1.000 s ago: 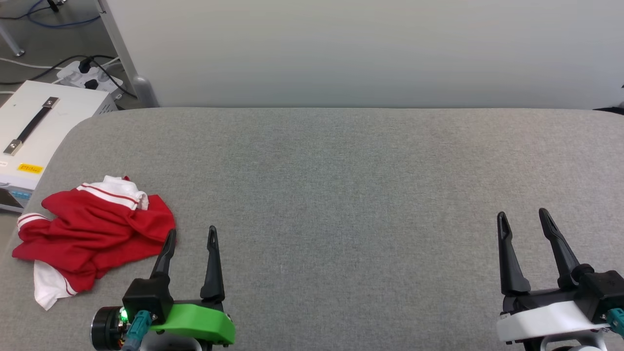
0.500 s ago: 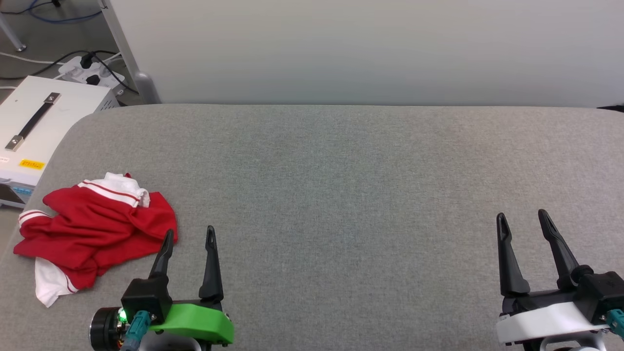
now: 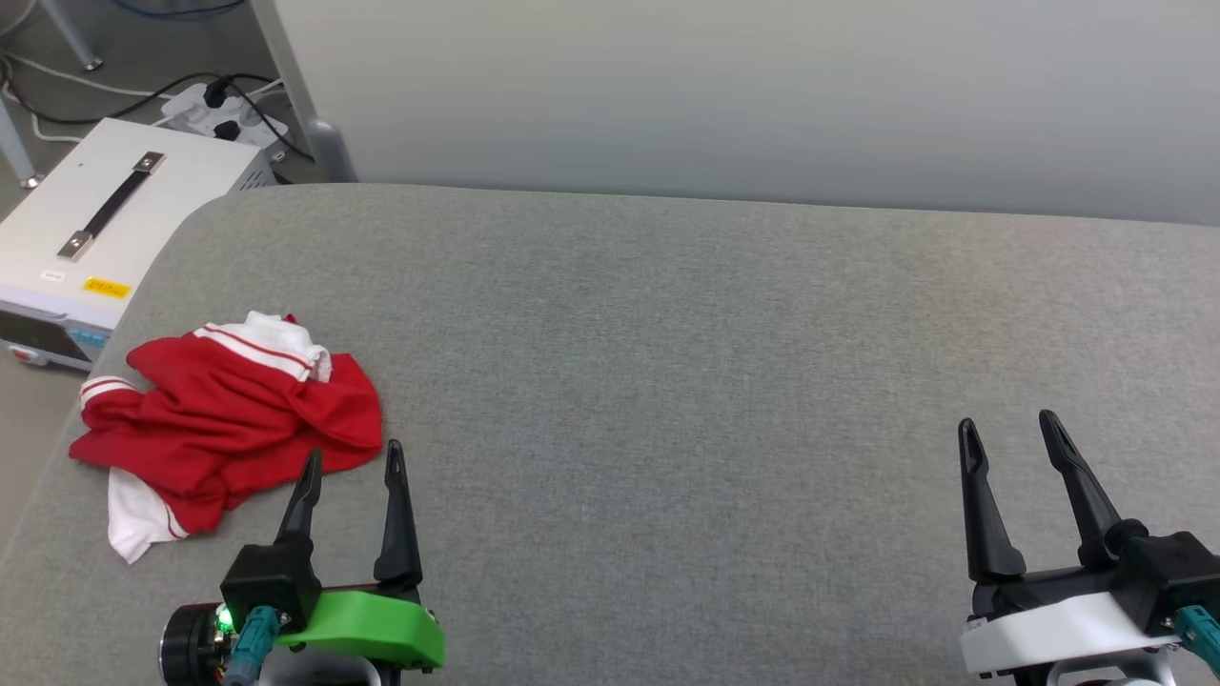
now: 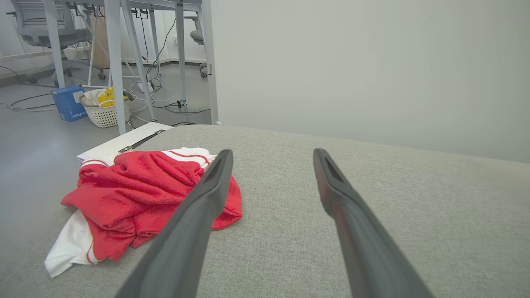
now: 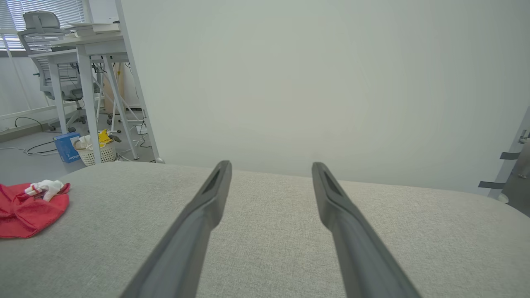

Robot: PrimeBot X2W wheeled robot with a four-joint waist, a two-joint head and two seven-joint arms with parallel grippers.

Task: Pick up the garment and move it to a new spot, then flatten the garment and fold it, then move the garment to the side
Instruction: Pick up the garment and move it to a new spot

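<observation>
Starting far left: a white box (image 3: 86, 238) with a black handle is sitting on the floor off the desk (image 3: 667, 333) edge, well out to the left of everything. Next, the garment (image 3: 229, 419) is lying in a crumpled red heap with white sleeve bits poking out, no print showing. It's just ahead and to the left of the left claw (image 3: 353, 452), and the near hem is lining up with the tip of that claw's left finger. Can't tell if they're actually touching.

The left claw is holding its two fingers wide apart, gripping nothing. Way off to the right, the right claw (image 3: 1007, 420) is hanging over bare grey fabric, also spread wide and gripping nothing, well apart from the shirt.

So I'd say we're looking at the very first step, going in for the pick-up, and nothing's been moved or flattened yet. The next move is probably calling for the left claw to be swinging a bit left and dipping into the pile, then pinching a good fold of cloth, not only the hem.
</observation>
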